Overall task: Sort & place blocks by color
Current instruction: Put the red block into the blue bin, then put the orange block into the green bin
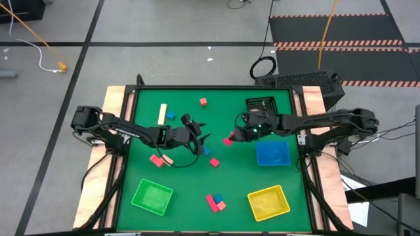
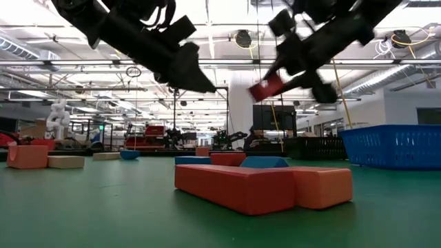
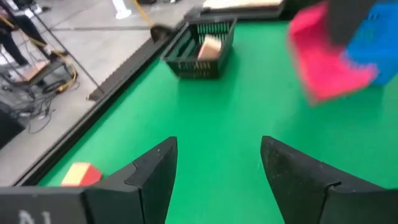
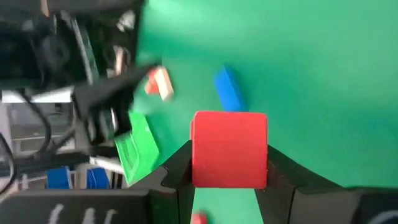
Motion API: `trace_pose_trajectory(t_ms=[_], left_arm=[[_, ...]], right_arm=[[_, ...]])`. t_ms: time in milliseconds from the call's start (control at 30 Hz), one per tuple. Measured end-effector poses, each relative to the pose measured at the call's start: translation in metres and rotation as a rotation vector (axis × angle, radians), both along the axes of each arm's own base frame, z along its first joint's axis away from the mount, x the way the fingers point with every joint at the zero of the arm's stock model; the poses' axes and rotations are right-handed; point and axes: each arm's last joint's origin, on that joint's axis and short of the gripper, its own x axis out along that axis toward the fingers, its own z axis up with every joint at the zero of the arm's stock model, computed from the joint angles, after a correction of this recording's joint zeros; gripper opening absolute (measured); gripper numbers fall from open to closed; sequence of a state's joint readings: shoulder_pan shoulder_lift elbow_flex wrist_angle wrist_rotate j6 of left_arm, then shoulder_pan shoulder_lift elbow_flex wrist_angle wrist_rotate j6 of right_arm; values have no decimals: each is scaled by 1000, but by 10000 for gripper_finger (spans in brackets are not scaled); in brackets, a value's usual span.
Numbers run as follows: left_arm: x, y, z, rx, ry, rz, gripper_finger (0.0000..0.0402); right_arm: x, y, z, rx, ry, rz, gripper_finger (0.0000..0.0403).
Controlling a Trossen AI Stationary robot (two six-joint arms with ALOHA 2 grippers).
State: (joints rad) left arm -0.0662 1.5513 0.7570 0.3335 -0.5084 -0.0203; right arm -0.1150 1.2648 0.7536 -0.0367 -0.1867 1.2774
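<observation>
My right gripper (image 4: 229,180) clamps one red cube (image 4: 229,148) above the table's (image 1: 230,190) middle. My left gripper (image 3: 217,171) hangs beside it, fingers apart, empty. I count three trays.

Red block (image 4: 229,149) clamped between the right gripper (image 4: 229,177) fingers, blue block (image 4: 228,89) just beyond it, green tray (image 4: 137,149) off to one side.

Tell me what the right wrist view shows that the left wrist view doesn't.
Only the right wrist view: the right gripper shut on a red block, the green tray and a blue block on the mat.

Only the left wrist view: the left gripper open and empty, and the black basket with a tan block inside.

Both: the green mat and that red block, which the left wrist view sees raised in front of the blue tray.
</observation>
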Motion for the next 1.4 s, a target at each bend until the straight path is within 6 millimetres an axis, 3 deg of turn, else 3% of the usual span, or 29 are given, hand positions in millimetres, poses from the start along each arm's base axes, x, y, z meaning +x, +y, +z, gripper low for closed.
trace_pose_trajectory(t_ms=[200, 500, 733, 967, 1133, 1400], left_arm=[[-5, 0, -8, 6, 99, 1, 212], [-5, -6, -8, -27, 83, 1, 208], [-6, -6, -10, -78, 72, 36, 195], [-11, -4, -17, -89, 152, 55, 187], [-13, -1, -20, -27, 225, 29, 186], [-25, 10, -20, 37, 372, 24, 186]], right_arm=[[-43, 24, 18, 105, 149, -4, 112], [-90, 45, 13, 184, 474, -115, 112], [-103, 47, 7, 168, 621, -130, 117], [-104, 47, 6, 167, 632, -124, 234], [-102, 47, 7, 192, 619, -102, 285], [-88, 50, 15, 186, 448, -17, 293]])
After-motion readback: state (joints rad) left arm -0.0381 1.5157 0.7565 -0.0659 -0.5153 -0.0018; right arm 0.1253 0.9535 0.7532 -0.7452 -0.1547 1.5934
